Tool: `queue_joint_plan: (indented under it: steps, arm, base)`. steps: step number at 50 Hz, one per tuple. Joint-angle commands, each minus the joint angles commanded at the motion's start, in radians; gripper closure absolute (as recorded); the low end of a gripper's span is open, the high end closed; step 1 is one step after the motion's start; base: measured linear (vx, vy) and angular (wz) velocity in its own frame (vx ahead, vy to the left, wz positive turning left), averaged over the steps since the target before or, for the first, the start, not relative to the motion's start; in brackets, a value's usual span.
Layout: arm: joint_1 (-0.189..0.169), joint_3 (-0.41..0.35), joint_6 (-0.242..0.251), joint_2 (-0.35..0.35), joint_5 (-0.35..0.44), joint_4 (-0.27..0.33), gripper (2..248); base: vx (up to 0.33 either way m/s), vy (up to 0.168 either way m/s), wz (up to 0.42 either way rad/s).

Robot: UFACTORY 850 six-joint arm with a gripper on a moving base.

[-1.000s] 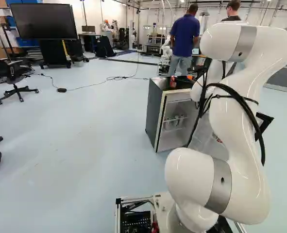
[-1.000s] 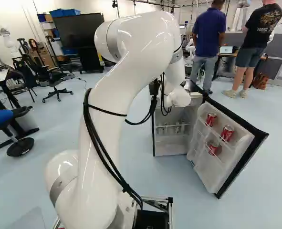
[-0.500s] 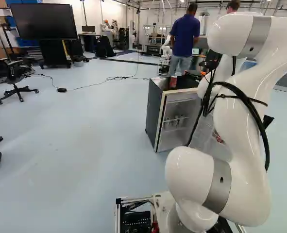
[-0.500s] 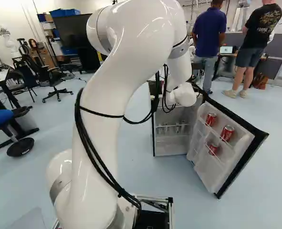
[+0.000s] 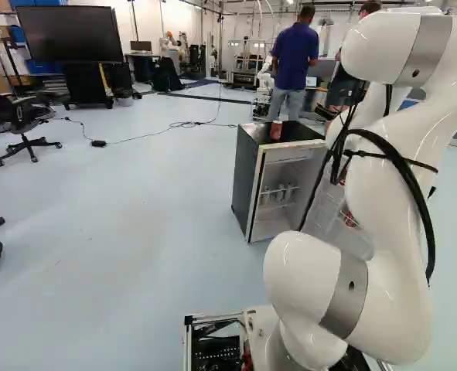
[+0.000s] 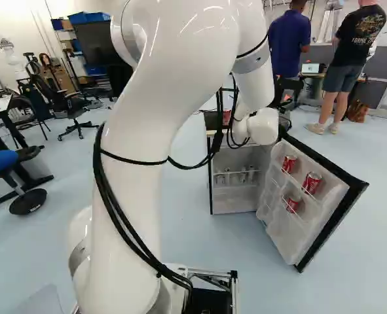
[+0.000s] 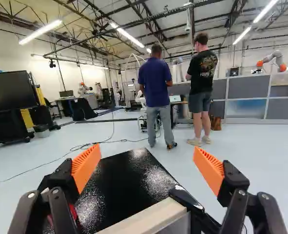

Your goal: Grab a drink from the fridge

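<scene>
Gripper [image 6: 287, 97] is spread wide with nothing gripped, near the open fridge [image 5: 246, 178], on which a red can [image 5: 276, 131] is seen.

From where I'm standing, I can't make out any full words. The three red cans [image 6: 312, 182] in the open fridge door [image 6: 283, 237] have pale markings on their sides, like lettering, small from here. Another red can [image 5: 276, 131] stands on top of the fridge [image 5: 246, 174]; whatever is printed on that one is too small to tell. Across the back of a black shirt [image 7: 203, 70] there's a pale printed design with a line of lettering. The lit laptop screen [image 6: 310, 68] beyond is too tiny to read.
</scene>
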State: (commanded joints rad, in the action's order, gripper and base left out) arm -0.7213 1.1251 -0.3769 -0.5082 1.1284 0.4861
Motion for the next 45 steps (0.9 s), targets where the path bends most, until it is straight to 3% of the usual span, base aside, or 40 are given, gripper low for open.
queue_joint_plan:
  steps: [11,45]
  arm:
    - [-0.031,-0.003,0.0,0.023,-0.075,-0.009,3]
    - [-0.126,-0.005,0.0,0.087,-0.428,-0.05,3]
  base:
    - [0.0,0.0,0.0]
    - [0.0,0.0,0.0]
